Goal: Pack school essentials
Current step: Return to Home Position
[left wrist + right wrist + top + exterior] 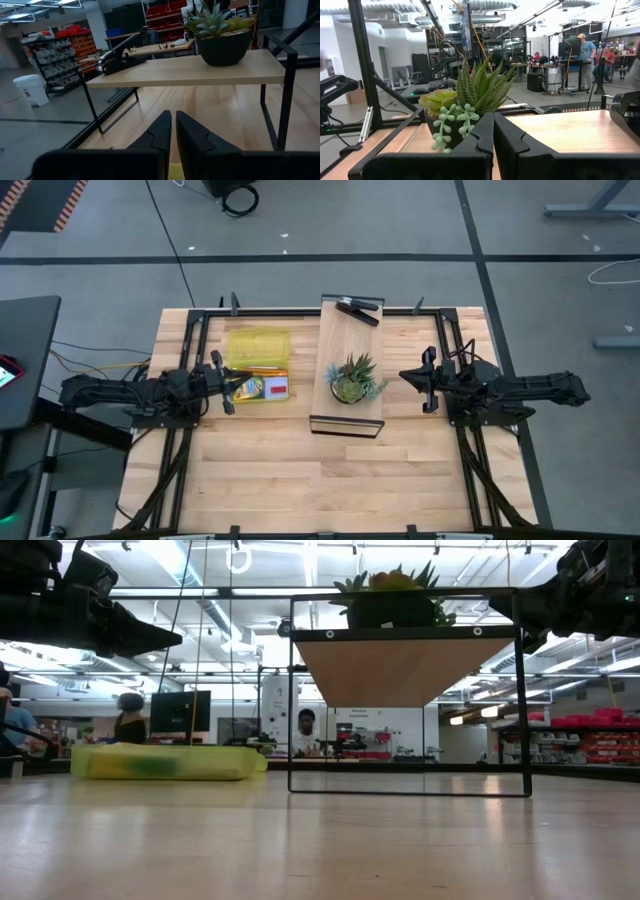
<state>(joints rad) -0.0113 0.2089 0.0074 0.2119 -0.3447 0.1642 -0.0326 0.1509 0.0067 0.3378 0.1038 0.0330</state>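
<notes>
- The pale wooden tabletop (300,480) carries everything. Directions below take the potted plant as the dial's centre, with 12 o'clock at the table's far edge.
- At 9 o'clock, an open yellow translucent plastic supply box (258,345) sits on the table just beside the shelf.
- Its nearer half holds a yellow-and-green crayon box (248,388), with a small red block (277,384) on that box's 3 o'clock side and a thin orange pencil (262,369) at its 12 o'clock side.
- The left gripper (173,116) hangs over the supply box's 9 o'clock edge, raised off the table. Its fingers are drawn to a sliver of a gap and hold nothing.
- The green spiky potted plant (352,379) stands on a light wooden shelf with a black metal frame (345,335).
- At 3 o'clock, apart from the shelf, the right gripper (493,119) is raised, its fingers pressed together and empty.
- At 12 o'clock, a black stapler-like tool (357,309) lies on the shelf's far end.
- Beyond the table, a person (305,730) is in the room.
</notes>
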